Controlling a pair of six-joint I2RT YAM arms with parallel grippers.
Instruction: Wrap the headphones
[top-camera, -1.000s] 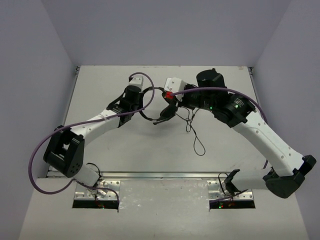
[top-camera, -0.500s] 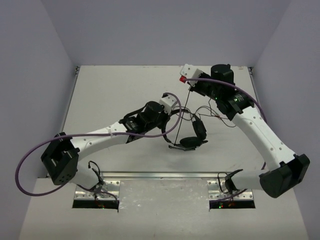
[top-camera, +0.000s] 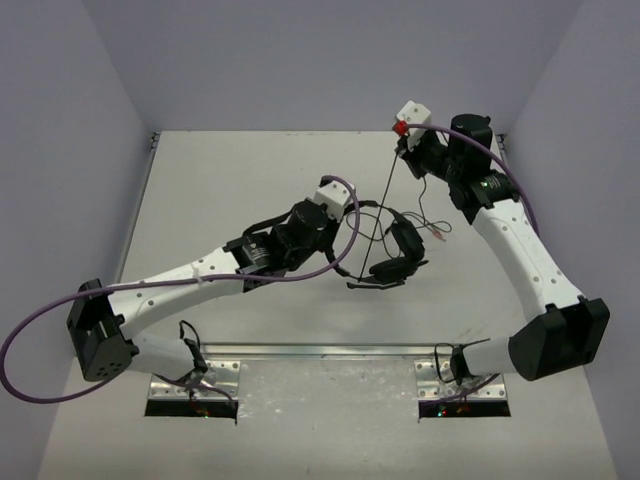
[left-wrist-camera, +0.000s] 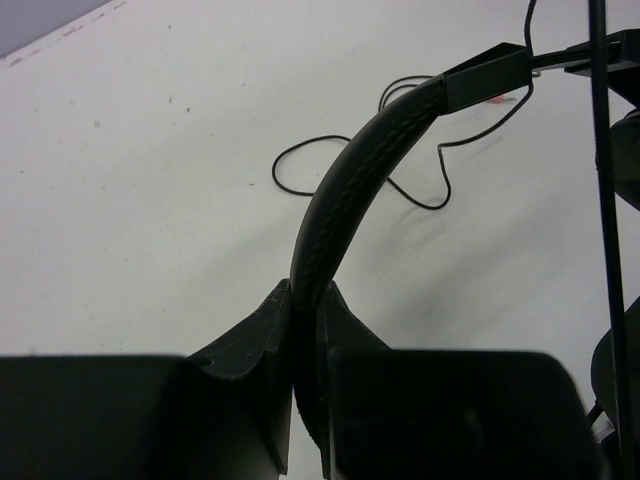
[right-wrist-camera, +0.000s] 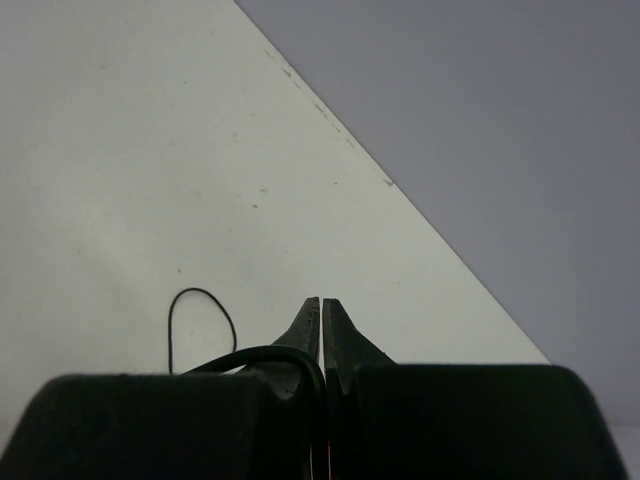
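Observation:
The black headphones hang at the table's centre, with both earcups and the boom mic well above the table. My left gripper is shut on the thin headband, which is clamped between the fingers in the left wrist view. My right gripper is raised at the far right and shut on the thin black cable. The cable runs taut from it down to the headset. Slack cable lies in loops on the table to the right of the earcups.
Thick purple robot cables loop off both wrists close to the headset. Grey walls close in the table at the back and on both sides. Metal mounting plates run along the near edge.
My right gripper has moved further back and right, pulling the cable taut. My left gripper has carried the headphones from the back centre toward the middle and slightly right.

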